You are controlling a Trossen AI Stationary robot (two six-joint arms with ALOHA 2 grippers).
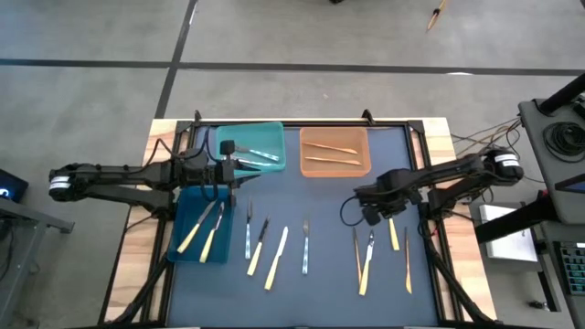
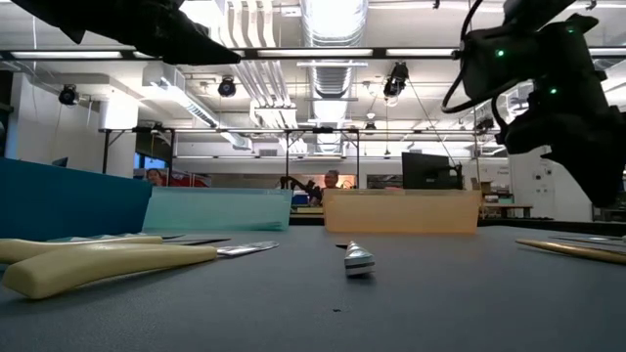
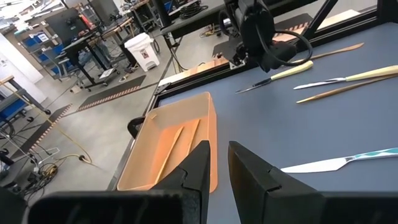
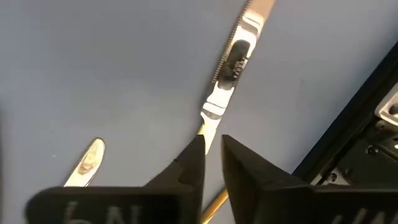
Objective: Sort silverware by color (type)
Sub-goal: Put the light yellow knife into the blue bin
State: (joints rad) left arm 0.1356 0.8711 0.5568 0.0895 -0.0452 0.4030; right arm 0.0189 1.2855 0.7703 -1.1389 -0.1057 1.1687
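On the left of the mat (image 1: 302, 283), the left gripper (image 1: 239, 166) hangs between the dark blue bin (image 1: 183, 249) and the teal bin (image 1: 274, 134), its fingers (image 3: 200, 163) drawn close with only a narrow gap and nothing between them. The dark blue bin holds two pale yellow pieces (image 1: 203, 228); the teal bin holds a few silvery ones (image 1: 262, 153). Just right of the teal bin, the orange bin (image 1: 335, 133) holds two orange-tan pieces (image 1: 331, 153) lying lengthwise. On the bare mat in front of the bins lies a loose row: a grey fork (image 1: 248, 230), a knife (image 1: 259, 247), a yellow knife (image 1: 277, 259) and another grey piece (image 1: 305, 247). Farther right lie an orange-tan piece (image 1: 356, 252), a yellow-handled knife (image 1: 367, 263), a short yellow piece (image 1: 394, 234) and a thin tan one (image 1: 408, 260). The right gripper (image 1: 372, 217) hovers low over the short yellow piece, which is a knife too, fingers (image 4: 189, 163) slightly parted and gripping nothing, their tips just beside the blade; whether they touch it I cannot tell.
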